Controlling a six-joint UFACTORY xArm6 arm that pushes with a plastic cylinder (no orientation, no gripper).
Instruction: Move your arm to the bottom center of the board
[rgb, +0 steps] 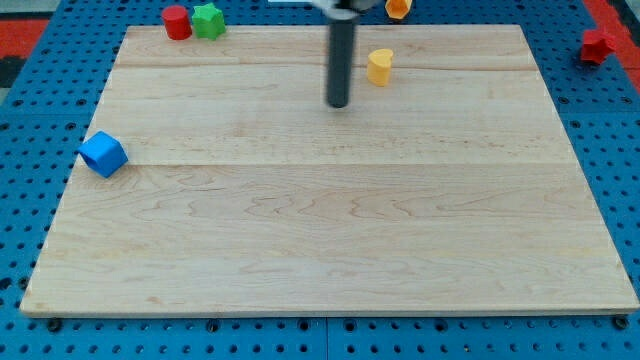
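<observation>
Pincer state cannot be told: your arm ends in a rod, tip (338, 104) near the table's (330, 240) top centre, just left of the yellow block (379, 66).

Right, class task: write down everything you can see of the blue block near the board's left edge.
The blue block is a small cube with a plain, matt, painted look. It sits turned at an angle, one corner towards the view's bottom, on the pale wooden board, right at its left edge, about halfway up. Nothing touches it but the board. My tip is far off to its right, near the top.
</observation>
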